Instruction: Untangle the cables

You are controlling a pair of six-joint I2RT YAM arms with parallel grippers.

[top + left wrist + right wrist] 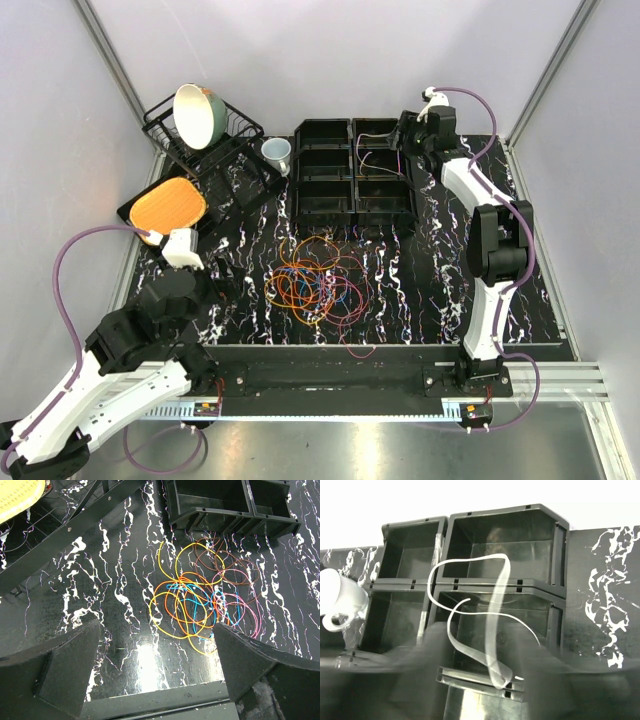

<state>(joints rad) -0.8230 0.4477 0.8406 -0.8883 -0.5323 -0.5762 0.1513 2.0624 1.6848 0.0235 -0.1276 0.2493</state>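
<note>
The block of black bins [325,148] stands at the far middle of the black marbled table [450,260]. The cables [315,280] lie in one loose heap on its near side, close to its near wall. They are orange, yellow, blue, red and maroon loops crossing over each other, and one maroon strand trails further from the bins. A separate white cable [496,605] is draped over the rims and dividers of the block's right-hand column, toward its far end. The right gripper [485,635] hangs over that column. Its fingers are motion-blurred but appear apart, and the cable's lower end sits in the gap between them; whether either finger touches it I cannot tell. The left gripper [156,630] is well on the near-left side of the bins, pointing at the heap. Its jaws are spread wide with nothing between them. A white cup [277,152] stands just beside the block's far-left corner. Further left is a black dish rack [235,135] with a green-and-cream bowl [200,115] propped on edge. Nearer than the rack, a flat orange-yellow slab [168,205] rests on a black tray [130,212], and the rack's dark bars sit beside the left gripper's view.
</note>
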